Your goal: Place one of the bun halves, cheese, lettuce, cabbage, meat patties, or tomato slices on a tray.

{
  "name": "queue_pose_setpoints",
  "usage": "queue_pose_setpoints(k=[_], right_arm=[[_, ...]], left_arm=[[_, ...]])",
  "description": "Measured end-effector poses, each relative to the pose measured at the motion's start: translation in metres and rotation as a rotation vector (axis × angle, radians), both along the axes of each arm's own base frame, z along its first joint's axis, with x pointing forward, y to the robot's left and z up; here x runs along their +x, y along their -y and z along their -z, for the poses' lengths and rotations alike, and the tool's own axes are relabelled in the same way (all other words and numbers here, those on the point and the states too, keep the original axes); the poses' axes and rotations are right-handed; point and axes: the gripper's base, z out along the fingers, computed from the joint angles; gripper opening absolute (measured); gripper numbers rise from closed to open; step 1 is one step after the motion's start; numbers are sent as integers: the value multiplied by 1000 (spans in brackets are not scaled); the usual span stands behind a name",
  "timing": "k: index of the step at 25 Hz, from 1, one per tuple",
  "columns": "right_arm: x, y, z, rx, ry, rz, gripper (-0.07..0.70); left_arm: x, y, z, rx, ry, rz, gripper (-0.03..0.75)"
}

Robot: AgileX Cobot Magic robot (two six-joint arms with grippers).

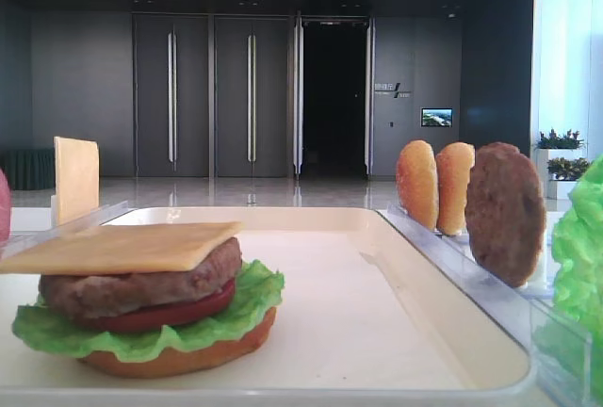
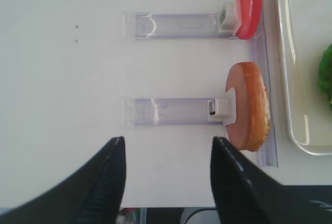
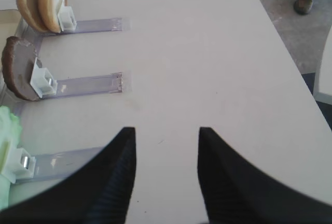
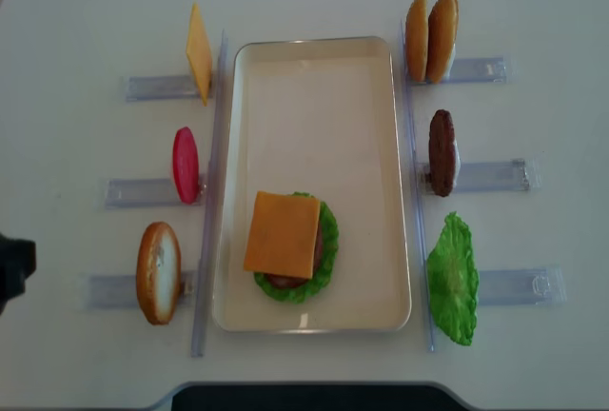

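1. The tray (image 4: 314, 78) is set at the middle of the tabletop (image 4: 76, 30). A stack is seen in its near half: a bun half at the bottom, lettuce (image 4: 327, 240), a tomato slice, a meat patty (image 1: 141, 286), and a cheese slice (image 4: 283, 234) lying flat on top.
2. The left gripper (image 2: 167, 182) is held above bare tabletop on the left, well apart from the tray. Its jaws are spread wide and nothing is held between them.
3. A spare bun half (image 2: 249, 106) stands on edge in a clear holder (image 2: 171, 111) just ahead of the left gripper, not touching it. A tomato slice (image 2: 250, 6) stands in the next holder farther along.
4. The right gripper (image 3: 167, 172) is held above bare tabletop on the right; its jaws are apart and empty.
5. Two bun halves (image 3: 41, 3), a spare patty (image 3: 18, 68) and a lettuce leaf (image 3: 9, 141) stand in holders ahead of the right gripper, toward the tray, clear of the jaws.
6. A second cheese slice (image 4: 198, 53) stands on edge at the far left.
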Motion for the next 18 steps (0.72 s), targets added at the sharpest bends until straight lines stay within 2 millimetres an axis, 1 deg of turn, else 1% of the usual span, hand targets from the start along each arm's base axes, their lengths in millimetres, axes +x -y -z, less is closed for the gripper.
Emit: queue_pose_setpoints(k=[4, 8, 14, 18], right_arm=[[0, 0, 0, 0, 0, 0, 305], [0, 0, 0, 0, 0, 0, 305], [0, 0, 0, 0, 0, 0, 305], [0, 0, 0, 0, 0, 0, 305]], left_arm=[[-29, 4, 7, 13, 106, 0, 398], [-52, 7, 12, 21, 210, -5, 398], [-74, 9, 27, 33, 313, -5, 379], [-83, 10, 37, 40, 368, -5, 361]])
